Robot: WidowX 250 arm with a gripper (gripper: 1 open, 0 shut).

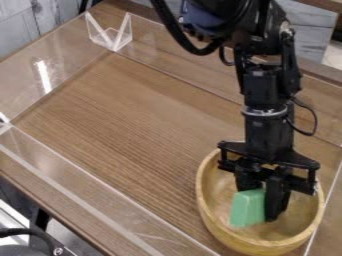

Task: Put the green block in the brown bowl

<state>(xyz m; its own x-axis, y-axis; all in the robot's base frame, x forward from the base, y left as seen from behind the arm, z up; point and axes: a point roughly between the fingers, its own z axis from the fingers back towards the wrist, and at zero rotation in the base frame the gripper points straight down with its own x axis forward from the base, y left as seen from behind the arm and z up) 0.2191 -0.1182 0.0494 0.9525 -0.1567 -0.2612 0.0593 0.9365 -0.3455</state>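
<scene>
The brown bowl (214, 205) of light tan wood sits at the lower right of the wooden table. Inside it stands the green block (247, 210), tilted upright. My gripper (267, 205) reaches down into the bowl from above, its black fingers shut on the green block, one finger (279, 203) showing on the block's right side. The block's lower end is at or near the bowl's floor; whether it touches I cannot tell.
A clear plastic wall (80, 190) borders the table along the left and front edges. A clear folded stand (110, 33) sits at the back left. The wood surface (120, 110) stretches left of the bowl.
</scene>
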